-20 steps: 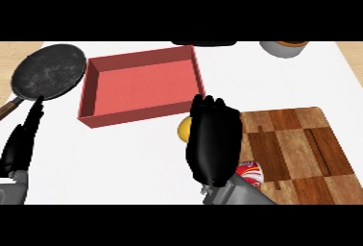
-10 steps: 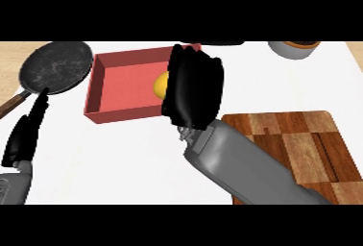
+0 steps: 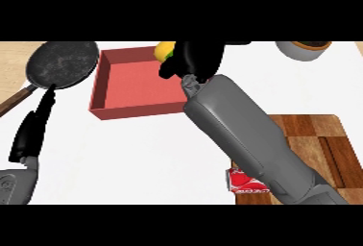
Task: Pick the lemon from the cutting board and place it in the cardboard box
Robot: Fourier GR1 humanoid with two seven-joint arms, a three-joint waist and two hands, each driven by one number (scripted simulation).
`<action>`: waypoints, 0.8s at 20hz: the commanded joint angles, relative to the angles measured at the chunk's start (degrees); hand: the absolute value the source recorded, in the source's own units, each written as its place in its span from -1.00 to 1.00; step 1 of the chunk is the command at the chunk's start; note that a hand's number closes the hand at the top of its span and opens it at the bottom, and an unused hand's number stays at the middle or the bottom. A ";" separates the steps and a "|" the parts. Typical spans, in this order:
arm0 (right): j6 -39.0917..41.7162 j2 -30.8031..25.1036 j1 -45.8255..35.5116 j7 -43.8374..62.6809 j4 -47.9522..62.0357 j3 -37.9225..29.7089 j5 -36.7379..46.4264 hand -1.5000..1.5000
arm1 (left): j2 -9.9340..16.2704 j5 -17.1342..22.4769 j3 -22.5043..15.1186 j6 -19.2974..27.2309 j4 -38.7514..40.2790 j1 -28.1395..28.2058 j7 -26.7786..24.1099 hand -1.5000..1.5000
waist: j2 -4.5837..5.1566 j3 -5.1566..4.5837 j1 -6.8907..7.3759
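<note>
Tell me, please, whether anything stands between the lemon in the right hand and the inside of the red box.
Nothing visible does. The right hand holds the lemon over the box's far edge, and the part of its floor that shows is bare. The pan lies outside, to the left.

Bright even light, faint shadows, sharp

A yellow lemon (image 3: 163,49) is seen against a red box (image 3: 127,108). The tabletop (image 3: 142,158) is white. The cutting board (image 3: 333,144) is patterned in brown wood blocks. Both hands are black; a speckled dark grey pan (image 3: 62,62) is shown.
</note>
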 commanded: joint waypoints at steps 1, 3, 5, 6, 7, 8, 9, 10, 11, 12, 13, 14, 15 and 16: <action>-8.35 0.40 -6.44 1.88 11.11 -3.94 -4.05 1.00 | 0.00 -0.45 -0.44 -0.31 -0.03 0.01 -1.03 0.00 | 0.27 -0.03 0.86; -10.46 0.40 -7.88 0.38 15.41 -4.69 -5.79 1.00 | 0.13 0.78 -0.13 -1.63 -0.79 0.10 0.18 0.00 | 0.28 -0.02 1.25; -12.53 0.40 -8.65 -1.97 19.88 -4.91 -7.71 1.00 | -1.16 -1.21 -1.19 0.62 -0.84 -1.44 0.83 0.00 | 0.46 -0.01 1.04; -12.74 0.40 -9.14 -2.12 22.90 -5.30 -7.31 1.00 | -1.50 -1.31 -1.59 0.41 -0.36 -0.63 0.46 0.00 | 0.61 -0.04 1.27; -14.61 0.41 -9.03 -2.25 24.45 -5.23 -6.84 1.00 | -0.36 -0.97 -1.30 -0.57 -1.28 -3.03 1.43 0.00 | 1.21 -0.04 2.66; -13.31 0.41 -10.74 -1.77 27.18 -5.12 -7.13 1.00 | -1.43 -1.09 -1.26 0.23 0.74 -2.13 -0.31 0.00 | 0.99 -0.11 1.84; -15.76 0.41 -10.41 -3.02 29.07 -7.50 -5.55 1.00 | 1.27 -0.36 0.37 -1.14 -0.13 -1.73 0.07 0.00 | 1.06 -0.05 1.73; -17.19 0.41 -10.44 -2.07 30.41 -7.77 -6.18 1.00 | -0.28 -0.56 -0.61 -0.68 0.00 -0.85 -0.71 0.00 | 1.08 -0.06 2.00; -19.22 0.41 -9.17 -2.63 30.38 -9.00 -8.40 1.00 | -1.03 -1.07 -1.37 -0.26 -0.09 -1.58 -0.77 0.00 | 1.50 -0.03 2.63; -19.53 0.41 -9.63 -3.16 31.49 -9.40 -9.71 -1.00 | -1.34 -1.03 -1.59 -0.35 -0.13 -2.39 0.06 0.00 | 1.51 -0.01 2.86; -19.77 0.41 -10.07 -2.69 31.19 -10.91 -12.46 -1.00 | -0.86 -0.49 -1.57 -1.36 -1.08 -2.43 0.58 0.00 | 1.32 0.04 3.48; -21.31 0.41 -9.57 -3.50 32.32 -11.07 -12.98 -1.00 | -1.55 -0.93 -1.68 -0.48 -0.11 -2.80 -0.14 0.00 | 1.59 0.01 3.41; -21.17 0.41 -9.96 -3.89 33.68 -11.76 -13.99 -1.00 | -0.64 -1.16 -1.14 -0.44 -0.18 -2.58 -0.38 0.00 | 1.45 0.01 3.40; -22.80 0.41 -9.33 -6.29 34.51 -12.47 -14.30 -1.00 | -0.56 -0.92 -1.40 -1.14 -0.48 -2.30 -0.19 0.00 | 1.64 0.05 3.54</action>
